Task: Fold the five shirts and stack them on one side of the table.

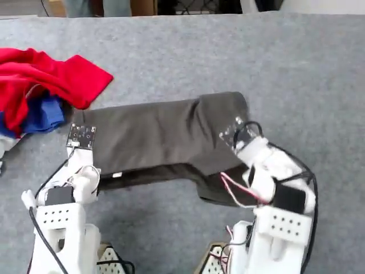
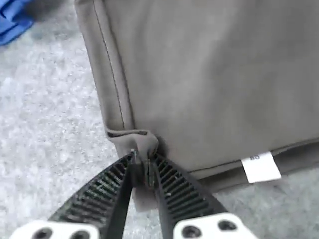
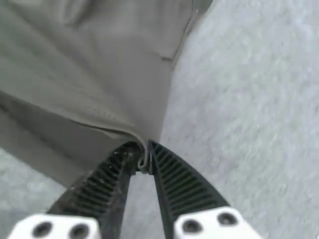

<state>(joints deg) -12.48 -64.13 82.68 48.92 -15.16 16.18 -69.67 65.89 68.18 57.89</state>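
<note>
Progress is slight: your left end effector (image 2: 144,167) and right end effector (image 3: 145,160) pinch the half-folded grey shirt (image 1: 159,134), a crumpled heap (image 1: 45,80) waiting beside it.

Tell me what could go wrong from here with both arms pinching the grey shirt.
1. The left gripper and the right gripper each pinch only a thin bit of edge of the grey shirt, so it might slip free mid-fold.
2. That shirt's end lies close beside the red shirt, and dragging could snag it.
</note>
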